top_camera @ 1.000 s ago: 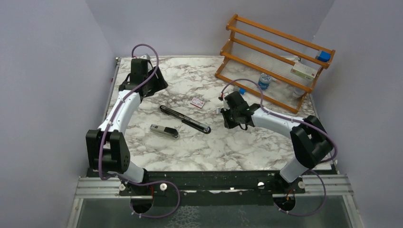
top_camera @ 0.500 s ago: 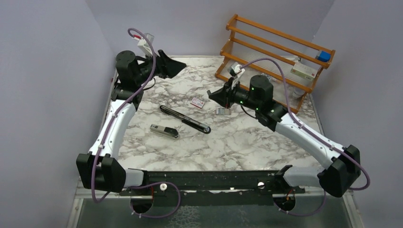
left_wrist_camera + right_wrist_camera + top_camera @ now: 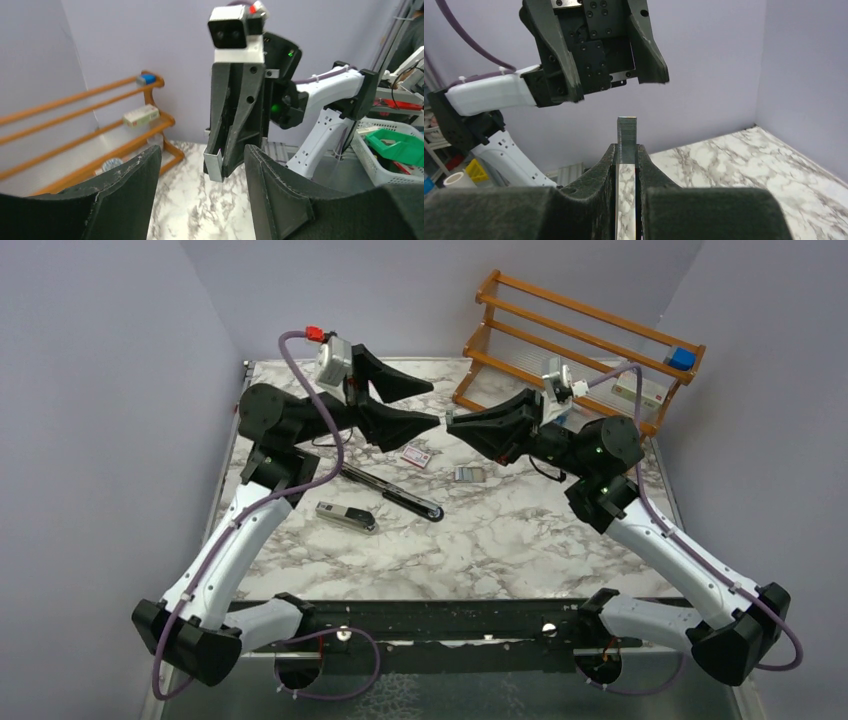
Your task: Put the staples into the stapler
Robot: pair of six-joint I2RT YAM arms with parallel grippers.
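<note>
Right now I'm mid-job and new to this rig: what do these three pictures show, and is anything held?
Two robot arms are bolted at the near edge of a marble table. The wide picture looks down from above and behind them; the other two come from a camera on each wrist, each seeing its own fingers and the opposite arm. On the table lie a black stapler opened flat, a small pink staple box, a silver piece and a dark grey object I cannot identify. A wooden rack stands at the back right. The right tool pinches a strip of staples in the air. The left tool is open and empty, facing it.
</note>
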